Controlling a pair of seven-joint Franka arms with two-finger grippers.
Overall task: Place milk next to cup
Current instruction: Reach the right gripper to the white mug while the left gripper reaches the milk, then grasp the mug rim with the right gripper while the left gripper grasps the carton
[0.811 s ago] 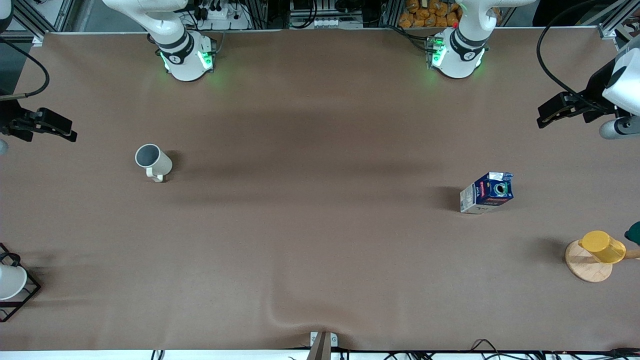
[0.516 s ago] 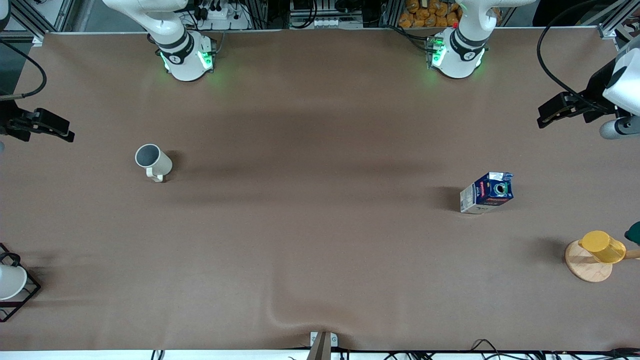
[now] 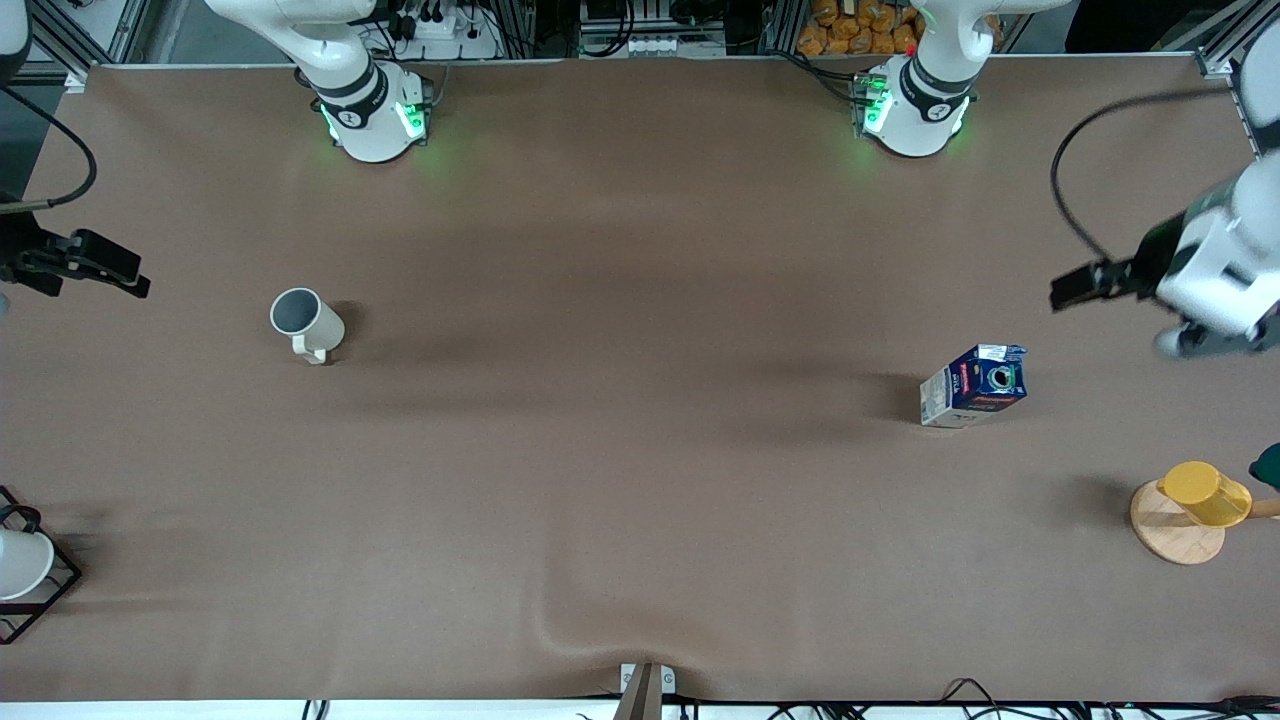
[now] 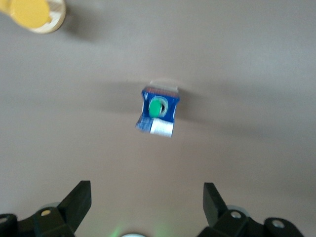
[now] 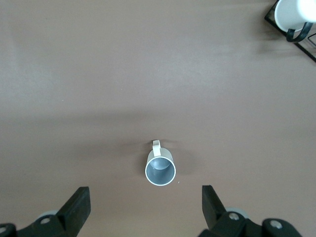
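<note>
The milk, a dark-blue carton with a green cap, stands on the table toward the left arm's end. It also shows in the left wrist view. The cup, a light grey mug with a handle, stands toward the right arm's end and shows in the right wrist view. My left gripper is open and empty, up over the table near the milk, apart from it; its own view shows the jaws wide. My right gripper is open and empty over the table's end near the cup.
A yellow cup lies on a wooden disc nearer the front camera than the milk. A white cup sits in a black wire rack at the right arm's end. The brown cloth has a wrinkle at the front edge.
My left gripper has moved over the table toward the milk. The right gripper has shifted only slightly. Milk and cup have not moved.
</note>
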